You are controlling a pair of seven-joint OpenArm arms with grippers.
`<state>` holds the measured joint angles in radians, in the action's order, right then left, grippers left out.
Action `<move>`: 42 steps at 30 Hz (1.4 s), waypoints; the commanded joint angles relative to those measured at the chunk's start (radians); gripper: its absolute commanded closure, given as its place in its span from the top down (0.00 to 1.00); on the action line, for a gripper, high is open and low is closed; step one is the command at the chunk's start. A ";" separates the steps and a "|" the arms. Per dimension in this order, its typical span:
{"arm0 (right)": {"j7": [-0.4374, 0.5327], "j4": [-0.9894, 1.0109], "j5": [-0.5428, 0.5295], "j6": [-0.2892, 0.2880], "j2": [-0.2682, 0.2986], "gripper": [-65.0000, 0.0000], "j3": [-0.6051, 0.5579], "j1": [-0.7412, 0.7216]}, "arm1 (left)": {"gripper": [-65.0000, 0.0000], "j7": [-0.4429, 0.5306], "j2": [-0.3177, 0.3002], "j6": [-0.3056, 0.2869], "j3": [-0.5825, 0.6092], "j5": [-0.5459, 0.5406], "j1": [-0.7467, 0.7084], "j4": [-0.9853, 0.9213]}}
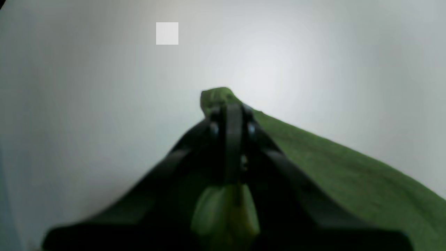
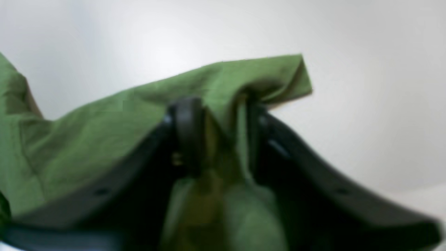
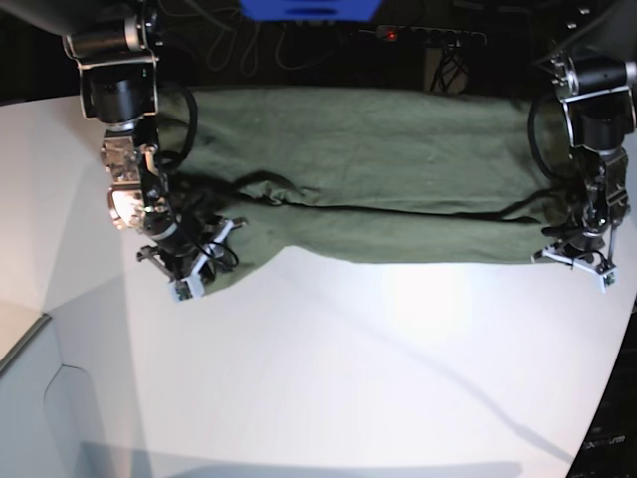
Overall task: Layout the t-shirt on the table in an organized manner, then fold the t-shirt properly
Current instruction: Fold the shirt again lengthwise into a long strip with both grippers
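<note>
olive-green wrinkly cotton t-shirt point(image 3: 368, 169) spread wide across far side of white smooth tabletop point(image 3: 358, 358) | left gripper point(image 3: 580, 257) jaws closed on its hem corner | right gripper point(image 3: 187, 267) jaws pinching bunched fabric

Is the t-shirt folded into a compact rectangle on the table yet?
No, the t-shirt is stretched wide across the table between both arms.
</note>
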<state>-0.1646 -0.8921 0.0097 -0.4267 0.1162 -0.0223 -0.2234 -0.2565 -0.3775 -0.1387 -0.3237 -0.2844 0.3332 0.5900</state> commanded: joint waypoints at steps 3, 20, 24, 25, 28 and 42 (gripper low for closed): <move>-0.019 -0.009 -0.003 -0.001 0.003 0.04 0.002 -0.040 | 0.00 -0.002 -0.019 0.001 -0.001 -0.003 0.016 0.017; -0.019 -0.272 -0.003 -0.001 0.001 0.00 0.061 -0.064 | 0.00 -0.008 -0.015 0.003 -0.002 -0.008 0.039 0.227; -0.016 -0.267 -0.003 -0.001 0.001 0.00 0.063 -0.110 | 0.00 -0.005 -0.013 0.001 -0.002 -0.008 0.065 0.239; -0.016 -0.267 -0.003 -0.001 0.001 0.00 0.066 -0.118 | 0.00 -0.004 -0.013 0.001 -0.002 -0.008 0.074 0.233; -0.016 -0.267 -0.003 -0.001 0.001 0.00 0.103 -0.152 | 0.00 -0.004 -0.013 0.001 -0.002 -0.008 0.102 0.232; -0.011 -0.276 -0.004 -0.002 0.003 0.00 0.115 -0.069 | 0.00 -0.002 0.035 0.000 -0.002 -0.008 0.108 0.250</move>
<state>-0.2127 -1.1481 0.0189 -0.4282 0.1127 0.0906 -0.2615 -0.2794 -0.3298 -0.1390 -0.3244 -0.2878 0.4206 0.8204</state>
